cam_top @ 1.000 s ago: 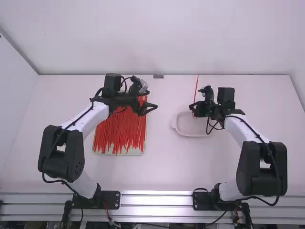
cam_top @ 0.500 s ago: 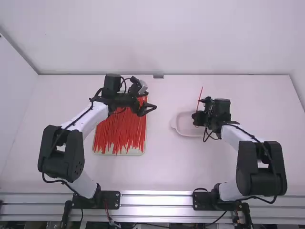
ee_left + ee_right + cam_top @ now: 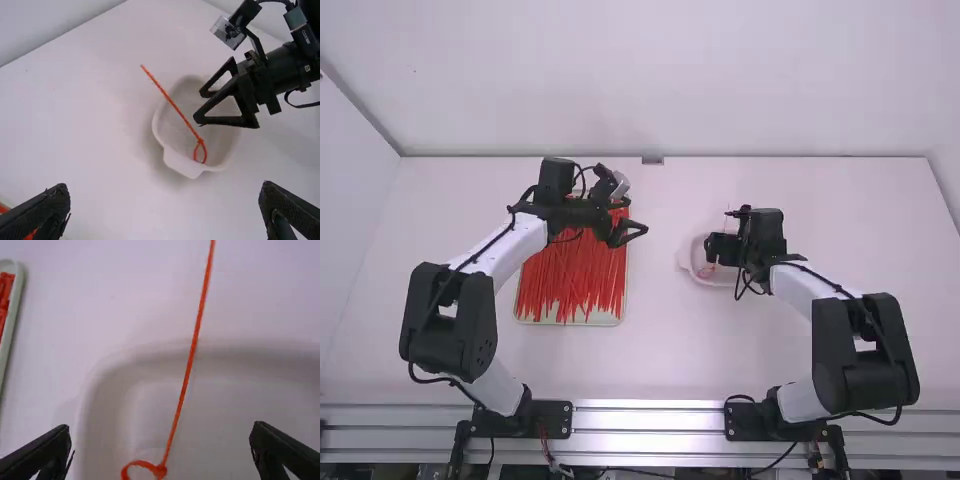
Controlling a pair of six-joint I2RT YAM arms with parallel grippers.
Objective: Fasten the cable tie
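A red cable tie (image 3: pixel 176 109), closed into a small loop (image 3: pixel 200 152) at one end, lies in a white dish (image 3: pixel 175 161) with its long tail sticking out over the rim. My right gripper (image 3: pixel 197 106) hangs open just above the dish (image 3: pixel 688 262), with nothing between its fingers. In the right wrist view the tie (image 3: pixel 189 360) runs up from the loop between my right gripper's (image 3: pixel 160 430) spread fingers. My left gripper (image 3: pixel 630 228) is open and hovers over the far end of the pile of loose red ties (image 3: pixel 570 275).
The loose ties lie on a pale flat tray (image 3: pixel 623 300) left of the dish; its edge (image 3: pixel 7 315) shows in the right wrist view. Bare white table lies around both. A wall bounds the far side.
My right gripper, which held the tie upright, has swung down and left over the dish and let go. The tie now lies in the dish. The left arm barely moved.
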